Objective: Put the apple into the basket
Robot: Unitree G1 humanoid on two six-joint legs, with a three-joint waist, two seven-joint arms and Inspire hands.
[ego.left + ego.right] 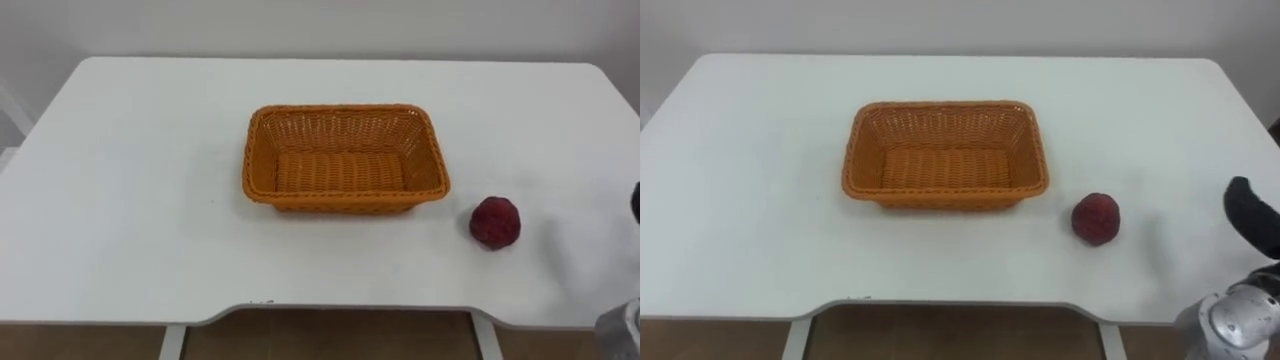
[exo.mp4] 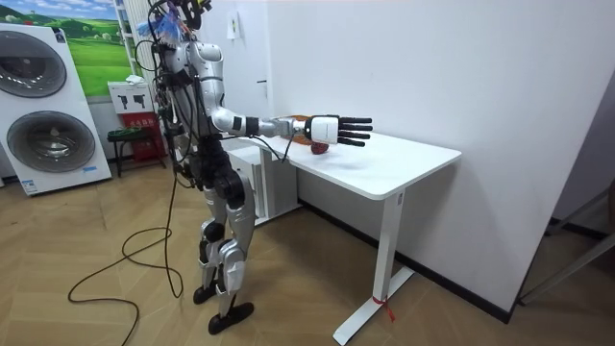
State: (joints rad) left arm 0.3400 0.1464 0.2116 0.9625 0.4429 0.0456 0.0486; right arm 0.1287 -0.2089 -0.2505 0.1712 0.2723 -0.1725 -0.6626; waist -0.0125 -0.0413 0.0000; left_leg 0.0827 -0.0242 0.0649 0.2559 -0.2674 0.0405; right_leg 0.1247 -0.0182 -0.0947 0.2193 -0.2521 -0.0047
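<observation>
Red apple [image 1: 495,222] — where is it?
— On the white table [image 1: 130,200], toward the front right corner, apart from the orange wicker basket [image 1: 345,112].
And the right hand [image 2: 336,130]?
— Above the right edge, fingers straight and apart, holding nothing.

Dark red apple [image 1: 495,222], orange woven basket [image 1: 340,109], white table [image 1: 130,200], black-fingered white right hand [image 2: 325,128]

Test lab dressed up as a home laundry corner. 2 stacked washers [image 2: 53,135] sit at the room view's left, with a landscape poster [image 2: 96,43] behind them. Wood-look floor [image 2: 96,240], bare white wall [image 2: 461,77]. A white desk [image 2: 384,168] stands against the wall, with a white cabinet [image 2: 264,187] beside it and a small stool [image 2: 125,139] by the washers.
</observation>
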